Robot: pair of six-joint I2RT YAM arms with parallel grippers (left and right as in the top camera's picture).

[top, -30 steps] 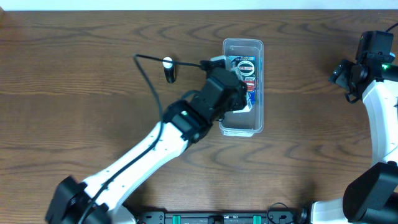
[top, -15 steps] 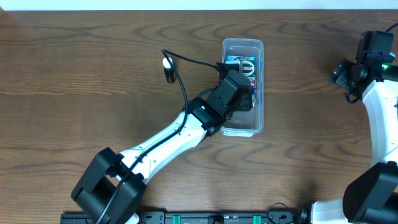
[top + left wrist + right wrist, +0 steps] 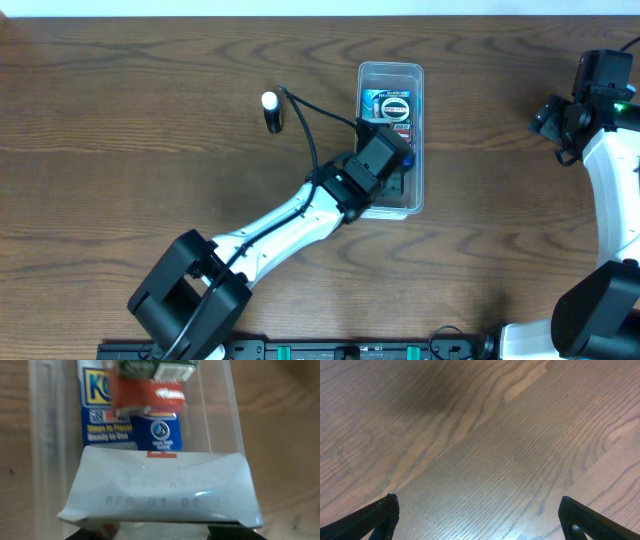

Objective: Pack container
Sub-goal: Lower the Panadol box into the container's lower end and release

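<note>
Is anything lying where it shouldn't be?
Yes, one thing: a small black stick with a white tip lies on the table, left of the clear container, while the packaged boxes sit inside it. Nothing looks spilled or broken.

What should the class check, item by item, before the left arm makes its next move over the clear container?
1. Container upright and open-topped: ok.
2. Blue box lying flat inside: ok.
3. White-ended box over the container's near end: ok.
4. Left jaws gripping that box: cannot tell.
5. Right jaws open, well away from the container: ok.
6. White-capped item packed: not ok, it lies on the table.
</note>
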